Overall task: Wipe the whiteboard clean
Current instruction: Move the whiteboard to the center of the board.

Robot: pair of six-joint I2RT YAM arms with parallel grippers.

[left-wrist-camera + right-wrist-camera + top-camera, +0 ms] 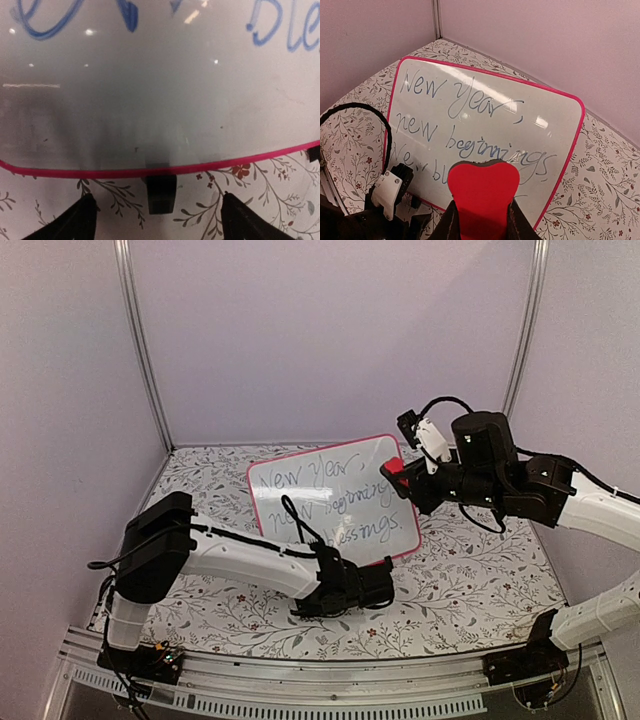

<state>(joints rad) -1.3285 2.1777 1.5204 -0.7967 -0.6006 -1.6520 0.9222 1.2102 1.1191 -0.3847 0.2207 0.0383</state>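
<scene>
Pink-rimmed whiteboard (335, 498) lies mid-table on the floral cloth (480, 585), skewed, with blue handwriting across it. Left gripper (156, 202) sits low at the board's near edge, jaws spread wide with nothing between them and a black clip foot (161, 192) just ahead. Right gripper (482, 220) is clamped on a red eraser (482, 187), up over the board's right side.
</scene>
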